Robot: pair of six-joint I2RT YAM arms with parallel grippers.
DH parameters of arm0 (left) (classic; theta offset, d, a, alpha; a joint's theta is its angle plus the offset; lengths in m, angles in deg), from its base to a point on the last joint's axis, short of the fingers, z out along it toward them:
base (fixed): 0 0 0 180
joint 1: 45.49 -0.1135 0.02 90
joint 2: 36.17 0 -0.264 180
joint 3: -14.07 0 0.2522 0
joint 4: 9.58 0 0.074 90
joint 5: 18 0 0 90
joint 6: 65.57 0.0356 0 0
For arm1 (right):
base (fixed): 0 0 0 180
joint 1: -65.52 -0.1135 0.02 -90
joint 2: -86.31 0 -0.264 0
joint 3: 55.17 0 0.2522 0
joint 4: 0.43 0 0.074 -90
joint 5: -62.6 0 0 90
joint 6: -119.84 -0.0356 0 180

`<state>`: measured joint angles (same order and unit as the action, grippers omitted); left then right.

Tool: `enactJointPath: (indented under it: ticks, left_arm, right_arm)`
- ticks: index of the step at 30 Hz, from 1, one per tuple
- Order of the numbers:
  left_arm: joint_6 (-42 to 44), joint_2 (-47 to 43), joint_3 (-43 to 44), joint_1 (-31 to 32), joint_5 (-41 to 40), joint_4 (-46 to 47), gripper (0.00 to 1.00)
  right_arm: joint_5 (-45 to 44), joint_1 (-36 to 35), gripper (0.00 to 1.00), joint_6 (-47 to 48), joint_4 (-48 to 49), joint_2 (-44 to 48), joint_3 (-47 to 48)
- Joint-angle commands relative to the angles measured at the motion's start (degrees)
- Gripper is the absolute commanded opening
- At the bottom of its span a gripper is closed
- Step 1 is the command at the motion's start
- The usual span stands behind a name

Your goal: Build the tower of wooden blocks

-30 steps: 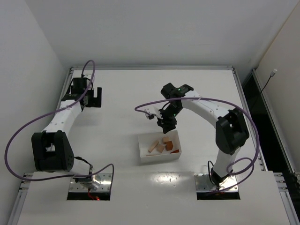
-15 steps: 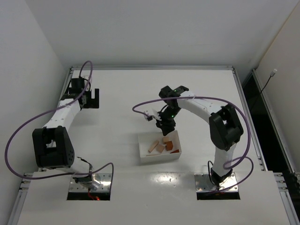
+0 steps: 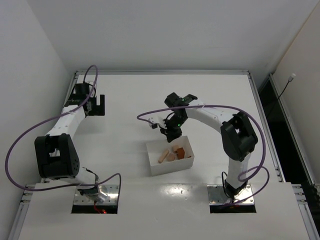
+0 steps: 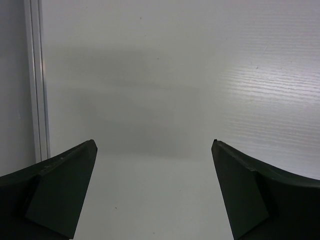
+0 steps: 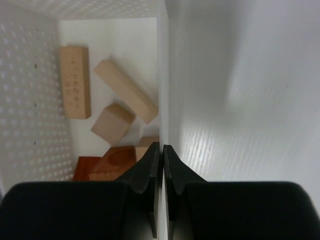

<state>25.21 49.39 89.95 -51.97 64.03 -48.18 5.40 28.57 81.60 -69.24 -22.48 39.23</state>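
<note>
Several small wooden blocks (image 3: pixel 172 152), pale tan and reddish-orange, lie loose inside the white tray (image 3: pixel 152 161) at mid-table. In the right wrist view I see two long tan blocks (image 5: pixel 75 82), a tan cube (image 5: pixel 112 124) and reddish-orange pieces (image 5: pixel 112 160) on the tray floor. My right gripper (image 3: pixel 173 135) (image 5: pixel 161 146) is shut on the tray's thin far wall (image 5: pixel 162 75), one finger inside and one outside. My left gripper (image 3: pixel 99 105) (image 4: pixel 154 145) hangs open over bare table at the far left, holding nothing.
A raised metal rail (image 4: pixel 37 80) borders the table close to the left gripper. Walls close in the table at the back and left. Purple cables loop from both arms.
The right gripper slid slightly left and closed onto the tray's far wall. The tray has shifted and tilted a little. The left arm has hardly moved.
</note>
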Motion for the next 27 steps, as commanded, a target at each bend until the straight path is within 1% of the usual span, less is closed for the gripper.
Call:
enactJointPath:
  ticks: [1, 3, 4, 5, 6, 7, 8, 9, 10, 11, 12, 14, 16, 19, 21, 22, 23, 24, 25, 26, 27]
  left_arm:
    - [-0.7, 0.5, 0.7, -0.7, -0.4, 1.0, 0.99]
    - [-0.7, 0.5, 0.7, -0.7, 0.1, 1.0, 0.99]
    - [-1.2, 0.5, 0.7, -0.7, 0.1, 1.0, 0.99]
    - [-2.0, 1.2, 1.3, -0.7, 0.7, 1.0, 0.99]
    - [-3.1, 1.2, 1.3, -0.7, -0.3, 1.0, 0.99]
    - [-3.8, 1.2, 1.9, -0.7, -1.1, 1.5, 0.99]
    - [-5.7, 1.7, 1.9, -0.7, -2.0, 1.5, 0.99]
    - [-6.7, 1.7, 2.4, -0.7, -4.5, 1.5, 0.99]
    - [-7.4, 1.7, 3.3, -0.7, -5.6, 1.0, 0.99]
    - [-9.1, 2.3, 3.3, -0.7, -6.7, 1.0, 0.99]
    - [-10.0, 2.9, 5.0, -0.7, -8.8, 0.2, 0.99]
    - [-10.5, 4.1, 6.8, -0.7, -9.3, -2.7, 0.99]
    - [-11.1, 5.9, 9.7, -0.7, -9.3, -5.2, 0.99]
    - [-10.5, 5.9, 10.2, -0.7, -8.6, -6.6, 0.99]
    - [-9.8, 5.4, 9.7, -0.7, -8.6, -5.9, 0.99]
    - [-9.8, 5.4, 9.7, -0.7, -8.6, -5.9, 0.99]
    - [-9.8, 5.4, 9.7, -0.7, -10.1, -5.9, 0.99]
    - [-9.8, 5.4, 9.7, -0.7, -10.7, -5.9, 0.99]
    - [-9.8, 5.4, 10.2, -0.7, -11.2, -5.9, 0.99]
    - [-9.8, 5.4, 10.2, -0.7, -12.5, -5.9, 0.99]
    - [-9.8, 5.4, 10.2, -1.2, -12.5, -5.9, 0.99]
  right_arm:
    - [-0.7, 0.0, 0.0, -1.6, 2.7, -1.0, -2.9]
    - [-3.1, 1.3, 0.0, -5.2, 5.5, -0.1, -5.0]
    - [-4.7, 1.9, 0.0, -7.4, 10.5, 0.7, -5.8]
    - [-9.3, 2.5, 0.0, -10.3, 14.2, 2.9, -6.7]
    - [-12.4, 3.1, 0.0, -16.7, 18.3, 4.2, -8.6]
    - [-15.4, 4.1, 0.0, -19.5, 25.6, 5.2, -9.2]
    - [-21.2, 4.1, 0.0, -21.4, 28.9, 6.3, -9.7]
    - [-25.0, 4.6, 0.0, -25.6, 36.7, 8.2, -10.8]
    - [-28.9, 4.6, 0.0, -27.6, 36.8, 9.1, -11.6]
    - [-36.0, 4.6, 0.0, -28.6, 44.2, 9.9, -13.1]
    - [-39.2, 3.9, 0.0, -28.7, 47.5, 10.5, -13.1]
    - [-47.2, 3.4, 0.0, -29.3, 54.7, 11.1, -14.0]
    - [-51.9, 3.4, 0.0, -27.8, 56.0, 9.9, -11.2]
    - [-54.6, 2.8, 0.0, -25.1, 56.0, 8.2, -6.1]
    - [-56.5, 2.1, 0.0, -22.3, 60.1, 8.2, -5.9]
    - [-59.4, 0.4, 0.0, -18.1, 62.6, 8.2, -6.7]
    - [-61.5, -0.7, 0.0, -15.7, 65.8, 8.9, -9.3]
    - [-63.4, -1.7, 0.0, -12.9, 73.7, 8.9, -11.1]
    - [-66.8, -2.9, 0.0, -10.0, 79.0, 8.9, -13.4]
    - [-68.1, -5.0, 0.0, -3.0, 84.6, 8.9, -18.5]
    - [-69.1, -6.0, 0.0, 0.8, 95.6, 8.9, -20.9]
